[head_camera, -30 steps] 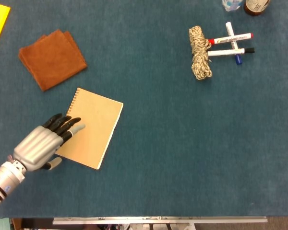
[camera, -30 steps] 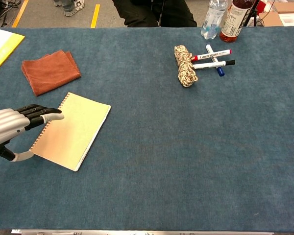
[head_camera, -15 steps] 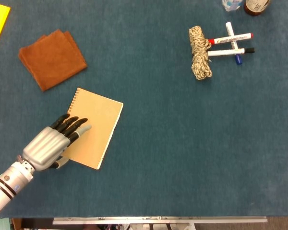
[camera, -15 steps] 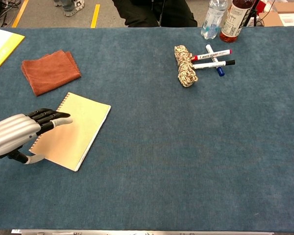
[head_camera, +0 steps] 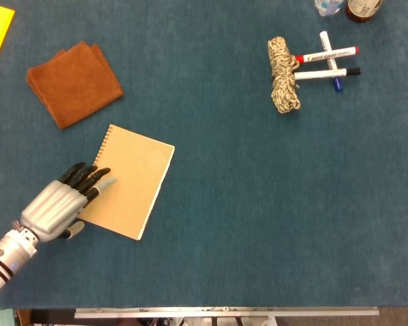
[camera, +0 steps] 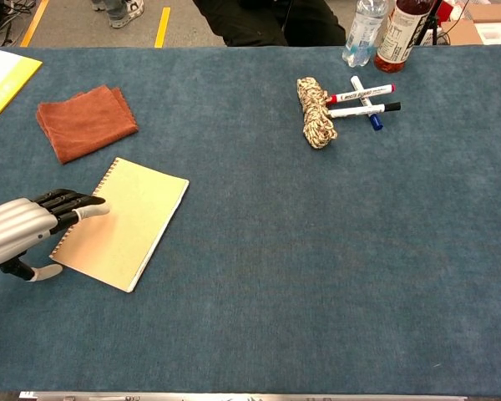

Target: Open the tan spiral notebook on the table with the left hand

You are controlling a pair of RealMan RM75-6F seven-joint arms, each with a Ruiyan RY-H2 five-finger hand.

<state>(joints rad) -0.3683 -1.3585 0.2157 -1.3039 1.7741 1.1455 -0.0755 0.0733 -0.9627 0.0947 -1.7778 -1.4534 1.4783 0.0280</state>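
Tan spiral notebook point(head_camera: 130, 180) closed, left hand point(head_camera: 62, 203) over its spiral edge.

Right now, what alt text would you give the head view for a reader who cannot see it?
A robot hand reaches from the lower left over the spiral edge of a closed tan notebook on a blue table. A folded brown cloth lies above the notebook; a rope bundle and three markers lie at upper right.
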